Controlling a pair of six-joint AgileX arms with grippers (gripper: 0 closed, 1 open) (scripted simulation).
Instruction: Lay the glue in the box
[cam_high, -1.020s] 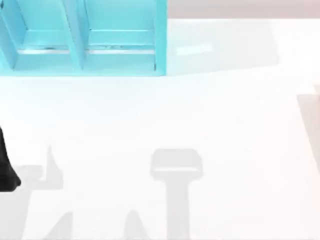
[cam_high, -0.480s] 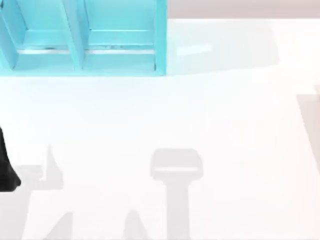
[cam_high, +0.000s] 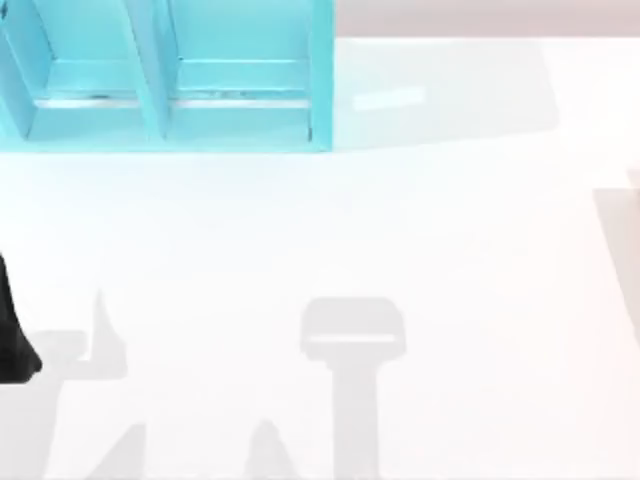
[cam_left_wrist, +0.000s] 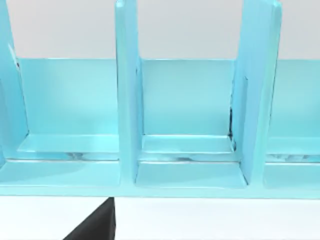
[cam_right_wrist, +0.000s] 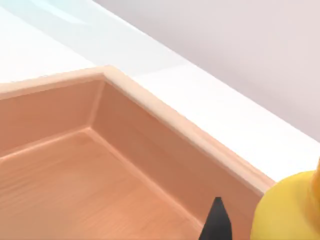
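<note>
The turquoise box (cam_high: 240, 100) stands at the table's far left, its thin dividers (cam_high: 155, 70) splitting it into compartments. The left wrist view looks straight into those compartments (cam_left_wrist: 187, 145) across white table. A black part of my left gripper (cam_left_wrist: 96, 225) shows at the near edge of that view, short of the box. My left arm (cam_high: 12, 340) is a dark shape at the top view's left edge. In the right wrist view, a rounded yellow piece of the glue (cam_right_wrist: 287, 210) sits right beside a black tip of my right gripper (cam_right_wrist: 216, 225). Its label and tip are hidden.
A light wooden tray (cam_right_wrist: 150, 112) with a raised rim lies under the right gripper, its inner corner in view. A sliver of it shows at the top view's right edge (cam_high: 634, 180). Arm shadows fall across the white table (cam_high: 400, 230).
</note>
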